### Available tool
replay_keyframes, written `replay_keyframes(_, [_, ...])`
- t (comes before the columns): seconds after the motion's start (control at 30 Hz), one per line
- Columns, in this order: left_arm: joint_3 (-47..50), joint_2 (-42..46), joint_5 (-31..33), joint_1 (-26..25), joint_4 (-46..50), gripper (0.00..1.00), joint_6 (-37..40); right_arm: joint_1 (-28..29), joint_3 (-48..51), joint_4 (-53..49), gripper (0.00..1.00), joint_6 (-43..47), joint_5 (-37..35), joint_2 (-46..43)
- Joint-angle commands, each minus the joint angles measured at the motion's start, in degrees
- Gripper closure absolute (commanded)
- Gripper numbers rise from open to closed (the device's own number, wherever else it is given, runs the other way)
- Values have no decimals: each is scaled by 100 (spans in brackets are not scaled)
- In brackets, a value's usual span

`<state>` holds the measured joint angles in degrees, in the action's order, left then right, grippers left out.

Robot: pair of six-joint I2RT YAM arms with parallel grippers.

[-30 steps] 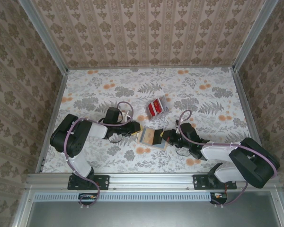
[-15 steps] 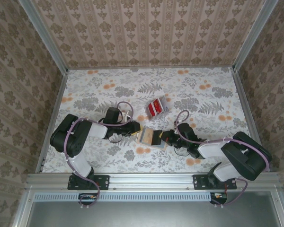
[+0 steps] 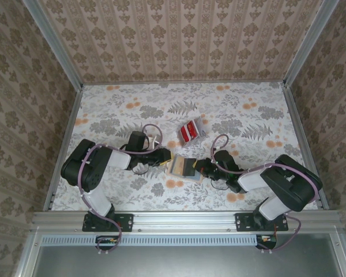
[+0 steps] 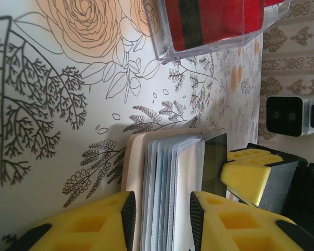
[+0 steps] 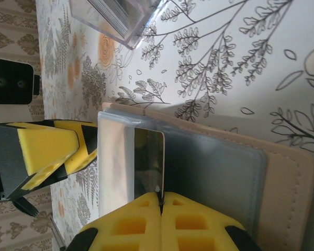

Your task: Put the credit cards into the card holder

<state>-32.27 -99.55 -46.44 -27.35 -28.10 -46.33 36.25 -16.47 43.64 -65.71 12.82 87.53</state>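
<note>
One open card holder (image 3: 177, 166) lies between two grippers: left gripper (image 4: 160, 212) is part open at its side, right gripper (image 5: 161, 201) pinches one credit card (image 5: 149, 157)

Red, dark-striped credit cards (image 3: 189, 132); tan card holder (image 3: 176, 167), blue-grey inside; white desk (image 3: 248, 109) w/ grey ferns, orange blooms.

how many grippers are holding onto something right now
1. The left gripper is part open at the card holder's left side; the right gripper is shut on a dark card over the holder's sleeves.
</note>
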Motion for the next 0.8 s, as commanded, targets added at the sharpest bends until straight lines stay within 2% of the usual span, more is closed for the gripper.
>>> replay_keyframes(0.0, [203,-164,432,-7,331,64,32,-24,-85,-42,100,187,-247,75])
replay_keyframes(0.17, [204,-213,460,-33,301,64,4,154,-97,-110,100,179,-459,-11])
replay_keyframes(0.3, [186,-269,455,-88,230,65,-58,462,-262,-467,100,195,-943,-82])
replay_keyframes(0.47, [236,-285,488,-155,134,72,-121,751,-309,-463,100,-3,-1558,12])
replay_keyframes(0.77, [401,-396,520,-235,-236,82,-333,1153,-680,-196,100,-169,-1952,589])
